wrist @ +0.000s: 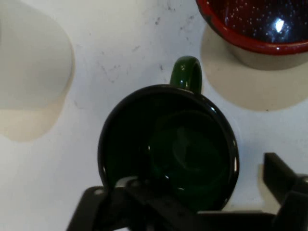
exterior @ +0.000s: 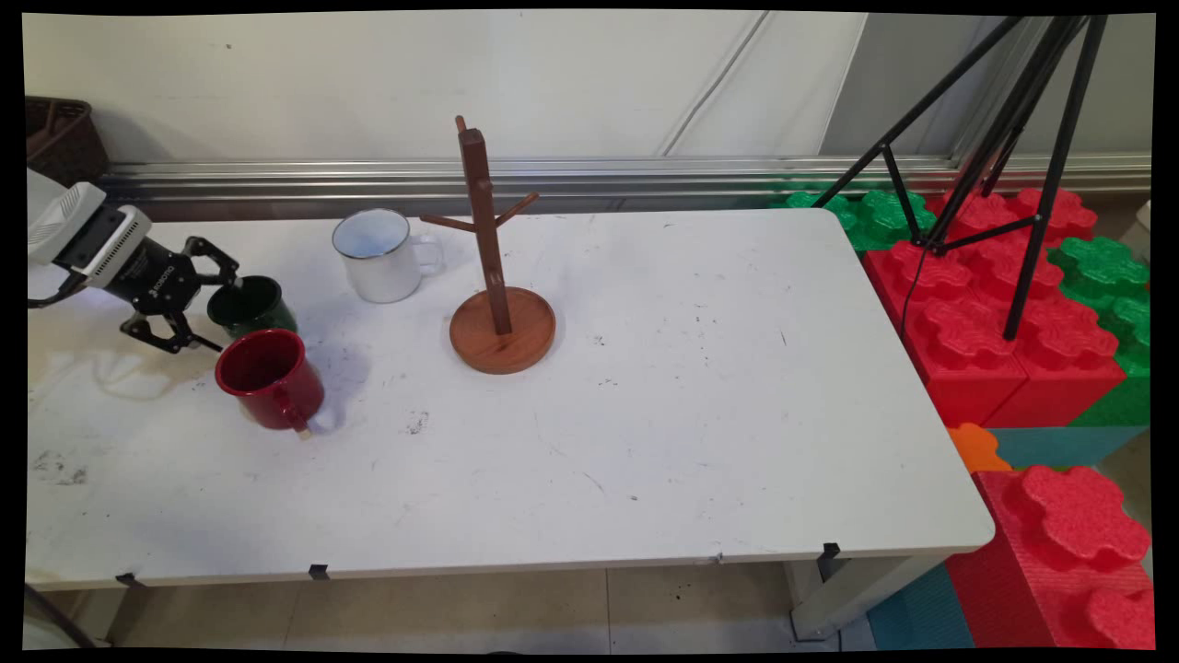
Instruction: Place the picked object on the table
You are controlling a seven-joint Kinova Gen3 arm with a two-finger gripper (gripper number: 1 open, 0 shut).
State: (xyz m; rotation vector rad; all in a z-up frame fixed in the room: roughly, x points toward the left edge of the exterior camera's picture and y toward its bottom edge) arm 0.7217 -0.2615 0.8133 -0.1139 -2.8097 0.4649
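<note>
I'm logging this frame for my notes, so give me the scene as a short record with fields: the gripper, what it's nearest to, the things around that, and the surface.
gripper: black two-finger gripper, open, over the green mug's left rim
nearest thing: green mug, upright, empty, handle pointing away from the gripper
in front of it: red mug, upright, close beside the green one
behind right: white mug, upright, handle toward the stand
stand: wooden mug tree, pegs bare
surface: white table, scuffed

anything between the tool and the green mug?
Nothing visible. The tool is open at the green mug, one finger at its rim and one outside the wall. The red mug stands beside it, apart.
</note>
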